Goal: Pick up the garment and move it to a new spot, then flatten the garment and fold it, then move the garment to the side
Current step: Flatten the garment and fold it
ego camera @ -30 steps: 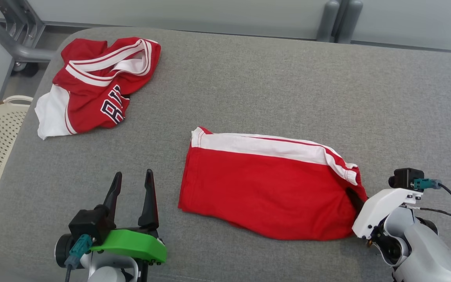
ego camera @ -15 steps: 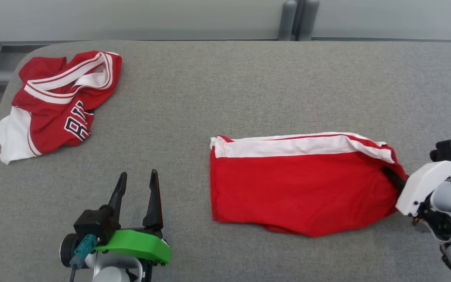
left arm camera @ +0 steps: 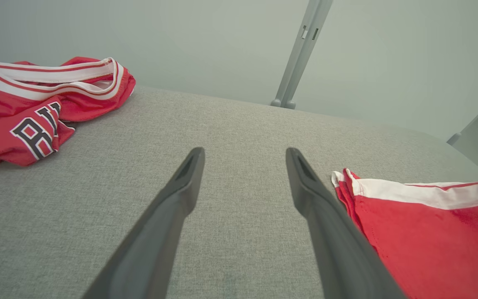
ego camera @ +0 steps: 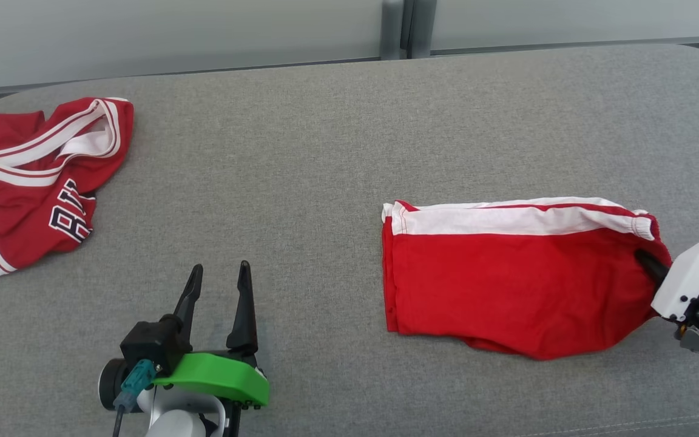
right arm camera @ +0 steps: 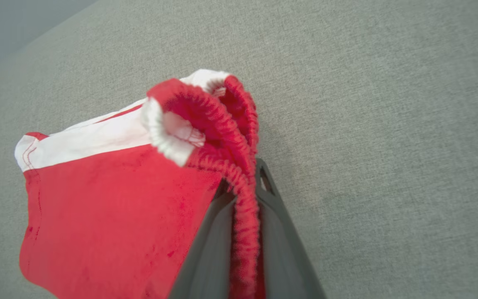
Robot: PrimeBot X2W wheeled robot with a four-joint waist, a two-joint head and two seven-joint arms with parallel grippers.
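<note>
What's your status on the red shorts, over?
Right gripper shut on red shorts' waistband end. Left gripper open, holding nothing. Shorts lie folded on the grey table. Crumpled red jersey far left, apart from shorts; nothing in the way.

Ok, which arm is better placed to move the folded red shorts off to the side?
Right. The right gripper is shut on the elastic waistband of the red shorts, while the left gripper sits open over bare table, apart from them.

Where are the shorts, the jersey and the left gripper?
shorts (ego camera: 507, 285), head view, red front panel.
jersey (ego camera: 46, 182), head view, red cloth above the lettering.
left gripper (ego camera: 221, 266), head view, midway between its fingertips.
</note>
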